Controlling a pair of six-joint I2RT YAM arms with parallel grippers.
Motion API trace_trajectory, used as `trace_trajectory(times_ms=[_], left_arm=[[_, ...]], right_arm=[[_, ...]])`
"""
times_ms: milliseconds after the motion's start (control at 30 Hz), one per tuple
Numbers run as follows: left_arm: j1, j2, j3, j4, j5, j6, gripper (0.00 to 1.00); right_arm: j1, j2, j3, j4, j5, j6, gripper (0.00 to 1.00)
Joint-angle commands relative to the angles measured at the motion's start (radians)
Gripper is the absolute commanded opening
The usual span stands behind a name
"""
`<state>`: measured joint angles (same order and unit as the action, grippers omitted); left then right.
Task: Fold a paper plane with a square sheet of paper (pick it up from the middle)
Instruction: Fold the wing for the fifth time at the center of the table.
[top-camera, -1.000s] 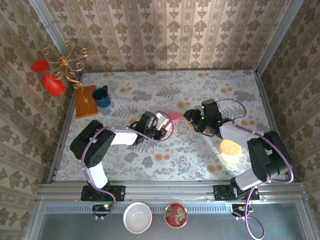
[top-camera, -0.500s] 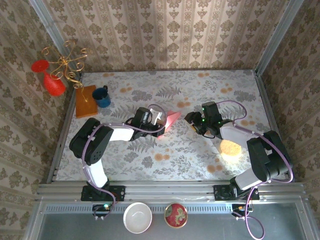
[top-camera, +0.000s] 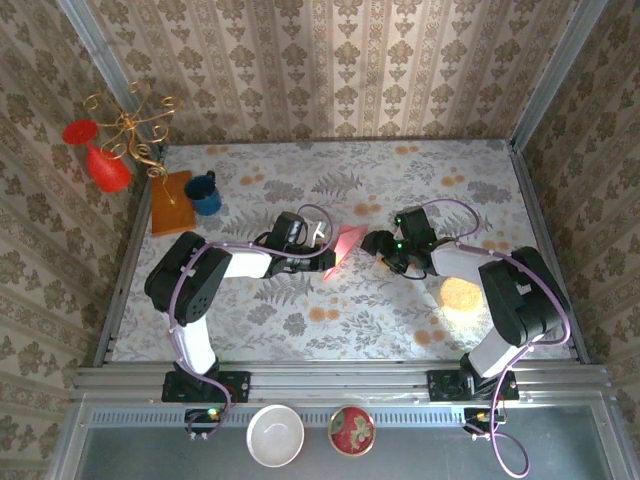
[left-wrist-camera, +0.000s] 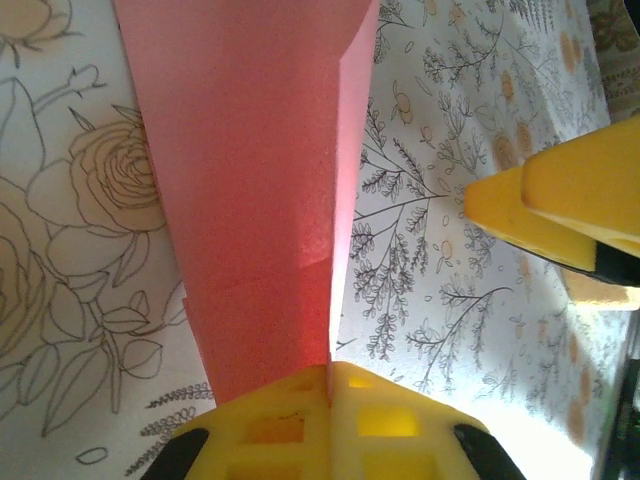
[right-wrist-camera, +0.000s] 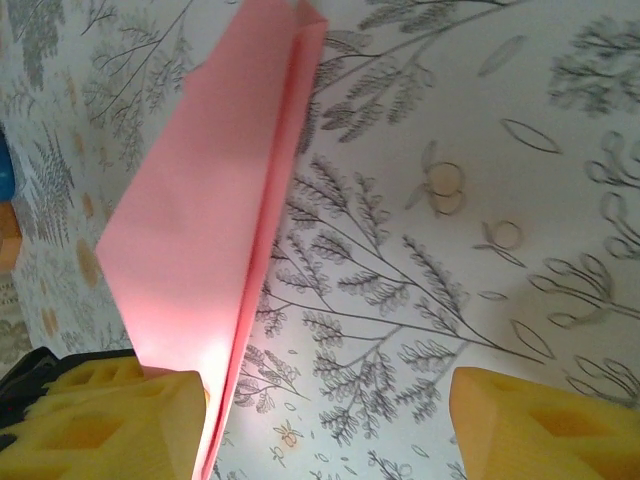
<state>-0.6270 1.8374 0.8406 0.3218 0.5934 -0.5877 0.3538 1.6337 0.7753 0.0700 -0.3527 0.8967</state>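
Left fingers (left-wrist-camera: 330, 395) are clamped tight on the plane (left-wrist-camera: 255, 200) (folded pink paper); right fingers (top-camera: 379, 243) stand apart, just beside the plane.

Paper plane (top-camera: 345, 243) (left-wrist-camera: 260, 200) (right-wrist-camera: 210, 230): salmon-pink, matte, folded into narrow tapering wedge, layered edges along one long side. Near table centre, one end pinched in left gripper (top-camera: 322, 252) (left-wrist-camera: 330, 385).

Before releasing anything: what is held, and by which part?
The left gripper pinches the paper plane at its folded ridge, near one end. The right gripper is open, holding nothing.
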Motion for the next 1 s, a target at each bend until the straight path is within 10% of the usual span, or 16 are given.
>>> trace_trajectory(times_ms=[0, 967], left_arm=[[0.000, 0.024, 0.008, 0.022, 0.041, -0.086, 0.05], [-0.008, 0.073, -0.060, 0.157, 0.030, -0.173, 0.07]], right_arm=[[0.015, 0.035, 0.057, -0.014, -0.032, -0.104, 0.68], [0.076, 0.186, 0.215, -0.158, -0.026, -0.221, 0.61]])
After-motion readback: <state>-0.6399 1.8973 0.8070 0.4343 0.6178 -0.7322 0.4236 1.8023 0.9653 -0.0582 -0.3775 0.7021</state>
